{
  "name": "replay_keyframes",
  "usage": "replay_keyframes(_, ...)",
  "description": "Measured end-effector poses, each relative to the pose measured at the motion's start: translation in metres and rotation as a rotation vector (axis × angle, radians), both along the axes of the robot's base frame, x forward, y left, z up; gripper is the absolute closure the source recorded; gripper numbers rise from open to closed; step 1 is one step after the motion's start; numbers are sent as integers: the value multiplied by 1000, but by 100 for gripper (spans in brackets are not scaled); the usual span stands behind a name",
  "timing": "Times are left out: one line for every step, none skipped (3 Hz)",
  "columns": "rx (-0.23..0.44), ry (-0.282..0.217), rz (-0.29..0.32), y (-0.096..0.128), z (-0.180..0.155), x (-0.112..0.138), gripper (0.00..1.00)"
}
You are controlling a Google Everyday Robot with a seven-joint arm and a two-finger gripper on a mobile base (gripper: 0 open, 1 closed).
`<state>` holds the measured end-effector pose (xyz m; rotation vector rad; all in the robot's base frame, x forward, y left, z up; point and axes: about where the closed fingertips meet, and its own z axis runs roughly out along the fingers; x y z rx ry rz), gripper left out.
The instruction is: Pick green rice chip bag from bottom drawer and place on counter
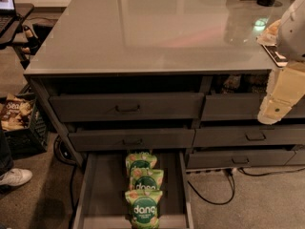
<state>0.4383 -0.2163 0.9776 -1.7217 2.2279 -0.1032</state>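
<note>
In the bottom drawer (102, 190): green rice chip bag (144, 209), nearest of three.
Handling: seemed light, crinkly, crushable; top seam best.
Gripper (274, 110): hung far right; closure untellable.

Cabinet seen from the front. The bottom drawer (95, 190) stands pulled out under the left column. Three green rice chip bags lie in a row down its middle, overlapping: rear bag (141, 161), middle bag (147, 179), and front bag (144, 208) by the drawer's front wall. Above is the glossy grey surface (157, 27). The gripper (272, 112) hangs at the right edge, before the upper right drawer (233, 106), well apart from the bags. At far left, a brown bag (13, 112) sits in a crate (28, 137).
</note>
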Motion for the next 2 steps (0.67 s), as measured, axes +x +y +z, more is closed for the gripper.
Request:
replay_keyframes(0, 0, 0, 0, 0, 0, 0)
replay_keyframes(24, -1, 19, 4, -12, -4, 0)
